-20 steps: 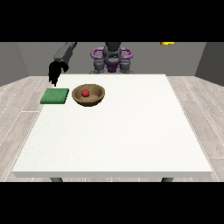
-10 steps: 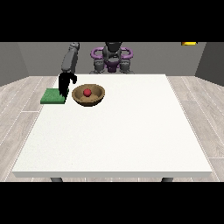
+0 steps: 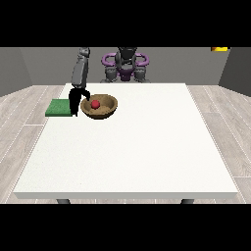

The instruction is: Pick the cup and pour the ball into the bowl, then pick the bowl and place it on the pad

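A: Location of bowl point(image 3: 99, 107)?
B: Upright near the table's point(image 3: 132, 162) far-left corner, opening facing up; round, so no long axis. Red ball point(image 3: 95, 104) inside.
A: Pad point(image 3: 60, 108)?
B: Green, flat at the far-left edge, just beside the bowl.
A: Hand at the view's left point(image 3: 76, 99)?
B: Hanging between pad and bowl, at the bowl's rim. Finger state: cannot tell.
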